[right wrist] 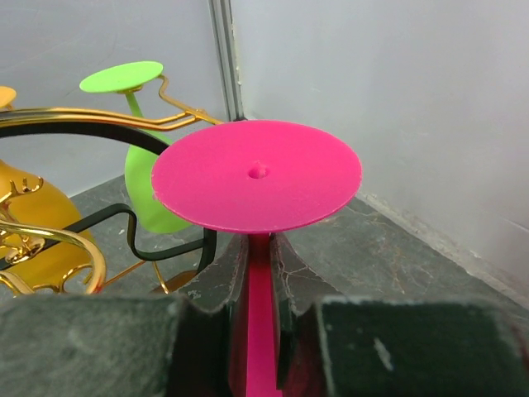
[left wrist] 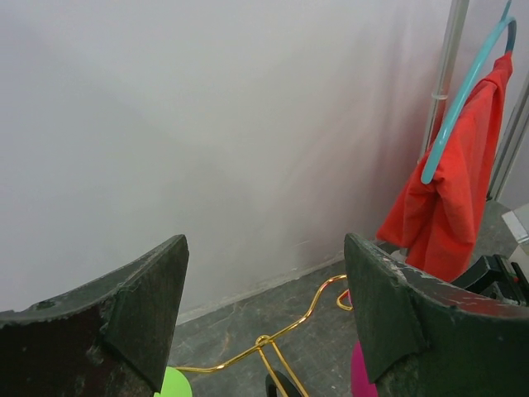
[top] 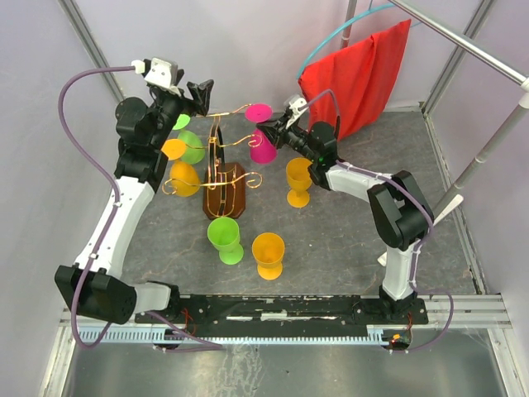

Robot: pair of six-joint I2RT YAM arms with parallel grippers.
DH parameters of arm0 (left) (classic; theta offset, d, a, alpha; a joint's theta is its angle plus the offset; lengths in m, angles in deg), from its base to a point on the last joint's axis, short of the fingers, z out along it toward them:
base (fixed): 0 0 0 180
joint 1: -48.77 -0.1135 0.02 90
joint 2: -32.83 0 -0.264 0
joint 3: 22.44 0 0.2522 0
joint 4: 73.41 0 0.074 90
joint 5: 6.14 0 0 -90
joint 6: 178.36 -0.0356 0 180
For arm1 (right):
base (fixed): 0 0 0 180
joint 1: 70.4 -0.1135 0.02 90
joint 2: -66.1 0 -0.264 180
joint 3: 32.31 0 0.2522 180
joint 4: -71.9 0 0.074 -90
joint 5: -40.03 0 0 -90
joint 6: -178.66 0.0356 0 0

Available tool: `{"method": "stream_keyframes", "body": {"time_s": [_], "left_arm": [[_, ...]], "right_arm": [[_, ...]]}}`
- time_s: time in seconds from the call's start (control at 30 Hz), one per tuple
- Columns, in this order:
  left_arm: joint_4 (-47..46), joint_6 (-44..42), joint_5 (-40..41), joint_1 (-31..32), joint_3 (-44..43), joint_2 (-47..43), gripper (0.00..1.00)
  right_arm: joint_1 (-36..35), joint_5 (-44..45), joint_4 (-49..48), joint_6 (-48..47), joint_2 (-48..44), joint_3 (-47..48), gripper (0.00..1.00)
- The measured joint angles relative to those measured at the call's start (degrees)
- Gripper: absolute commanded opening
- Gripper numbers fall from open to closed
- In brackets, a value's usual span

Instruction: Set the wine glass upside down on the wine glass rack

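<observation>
Right gripper [right wrist: 260, 281] clamped on stem of pink wine glass [right wrist: 256, 174], held inverted, foot up, stem vertical, just right of rack [top: 225, 192] wire arm [top: 235, 110]. Left gripper [top: 198, 91] hovered above rack, jaws apart, empty.

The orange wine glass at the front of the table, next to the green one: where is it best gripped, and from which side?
Probably the thin stem, between bowl and foot. The orange wine glass stands upright, and its bowl looks wide for the jaws. Come in level from the right arm's side, because the green glass stands close on its left.
</observation>
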Motion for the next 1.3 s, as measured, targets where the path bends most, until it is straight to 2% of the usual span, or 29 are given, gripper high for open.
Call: {"method": "stream_keyframes", "body": {"time_s": [0.87,1.3], "left_arm": [[-2.89,1.66,0.44,-1.25,-1.42,3.74,0.84],[-3.02,1.66,0.48,-1.51,-1.44,3.85,0.84]], "right_arm": [[-1.73,-2.54,-2.32,1.68,10.27,11.21,0.01],[-2.45,2.84,0.39,0.02,11.69,13.33,0.01]]}}
